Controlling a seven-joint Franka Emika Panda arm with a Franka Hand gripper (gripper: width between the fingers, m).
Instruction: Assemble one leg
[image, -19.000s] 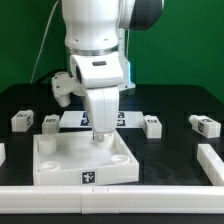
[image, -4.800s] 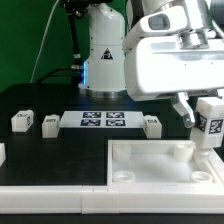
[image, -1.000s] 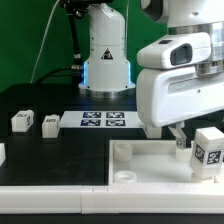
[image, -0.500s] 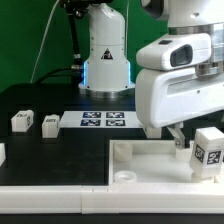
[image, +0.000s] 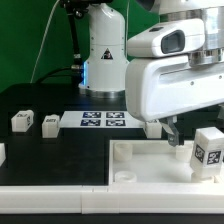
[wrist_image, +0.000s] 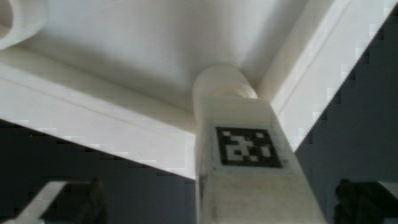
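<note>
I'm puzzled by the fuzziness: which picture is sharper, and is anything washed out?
Exterior view: fairly sharp, the tag on the leg readable, though the near arm looks soft. Wrist view: fairly clear, the tag on the leg readable, the white tray bright, nearly featureless.

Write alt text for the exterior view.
A white robot arm's gripper hangs over a large white rimmed tray, beside a small white tagged block leg standing at the exterior view's right.

I have the arm (image: 105, 50) reaching over the tray (image: 150, 181), with its white wrist housing (image: 178, 78) above the tray's far rim. The gripper (image: 176, 136) points down there. One dark finger (image: 169, 130) shows; jaw spacing unclear.
</note>
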